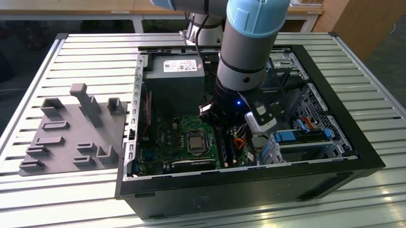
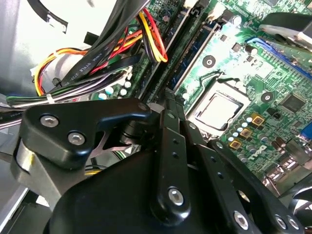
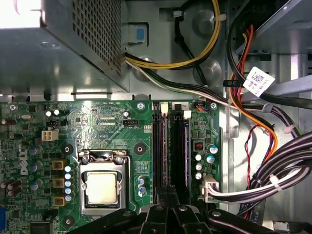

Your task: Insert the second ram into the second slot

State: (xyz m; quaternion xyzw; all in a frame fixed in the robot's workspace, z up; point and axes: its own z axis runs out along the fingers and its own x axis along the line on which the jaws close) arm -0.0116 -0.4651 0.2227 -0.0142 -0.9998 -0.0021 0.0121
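The gripper (image 3: 168, 207) hangs low inside the computer case (image 1: 355, 142), fingers drawn narrow directly over the memory slots (image 3: 170, 146), whose long axis runs straight away from it; whether it holds the second ram I cannot tell.

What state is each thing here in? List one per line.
Computer case, open, side panel off.
Processor, bare in its socket, no cooler on it.
Gripper, down inside the case, over the memory slots.
Memory slots, filled or empty cannot be told.
Arm's light, lit blue.
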